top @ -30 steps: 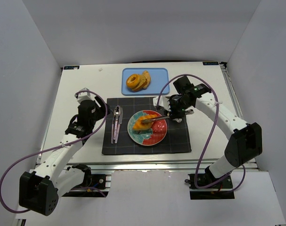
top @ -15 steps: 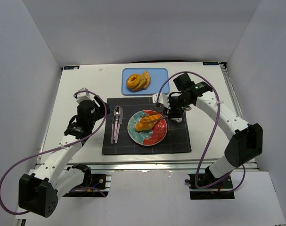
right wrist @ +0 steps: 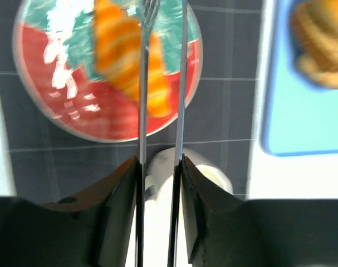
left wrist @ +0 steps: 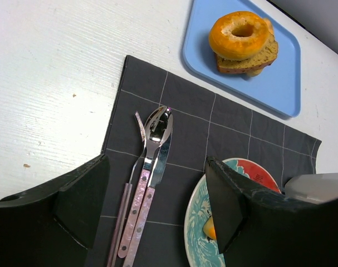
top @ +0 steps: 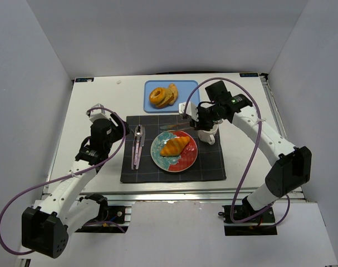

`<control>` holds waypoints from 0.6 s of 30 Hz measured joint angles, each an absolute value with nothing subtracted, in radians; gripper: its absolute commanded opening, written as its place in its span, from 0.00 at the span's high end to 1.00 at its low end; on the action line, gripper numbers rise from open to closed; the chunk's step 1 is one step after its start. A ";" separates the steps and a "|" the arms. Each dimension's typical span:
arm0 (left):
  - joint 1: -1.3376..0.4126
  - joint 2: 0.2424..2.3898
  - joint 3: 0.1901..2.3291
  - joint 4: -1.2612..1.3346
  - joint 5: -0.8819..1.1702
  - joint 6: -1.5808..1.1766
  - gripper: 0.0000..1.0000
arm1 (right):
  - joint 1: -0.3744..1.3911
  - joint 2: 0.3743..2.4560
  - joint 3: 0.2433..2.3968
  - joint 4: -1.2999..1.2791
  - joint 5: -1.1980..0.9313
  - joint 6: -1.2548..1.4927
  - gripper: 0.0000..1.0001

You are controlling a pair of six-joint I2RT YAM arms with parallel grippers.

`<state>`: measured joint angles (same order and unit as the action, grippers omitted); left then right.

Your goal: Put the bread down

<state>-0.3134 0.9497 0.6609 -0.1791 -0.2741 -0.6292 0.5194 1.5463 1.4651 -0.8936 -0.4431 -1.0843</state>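
Since a second ago the tongs (top: 177, 127) have been lifted off the croissant (top: 175, 146) and drawn toward the far side, clamped in the right gripper (top: 201, 119). On the dark placemat (top: 207, 167) the plate (top: 182, 161) is set, and the croissant is left lying on it. The left gripper (left wrist: 156, 167) is held spread apart over the cutlery (left wrist: 157, 128).

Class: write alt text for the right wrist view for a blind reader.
A croissant lies on a red and teal plate on a dark placemat, under empty metal tongs held by the right claw. A white cup and blue tray sit nearby.
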 measured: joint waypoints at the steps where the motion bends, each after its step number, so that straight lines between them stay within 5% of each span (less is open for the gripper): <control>1: -0.313 0.950 0.661 -0.179 -0.274 -0.630 0.21 | 0.519 1.549 1.465 -0.865 -0.439 -1.080 0.64; 18: -0.313 0.950 0.661 -0.179 -0.277 -0.629 0.21 | 0.533 1.943 1.813 -0.597 -0.248 -1.208 0.58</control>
<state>-0.3134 0.9497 0.6609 -0.1791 -0.2771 -0.6292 0.5327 1.9434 1.8130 -0.5972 -0.2478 -1.2076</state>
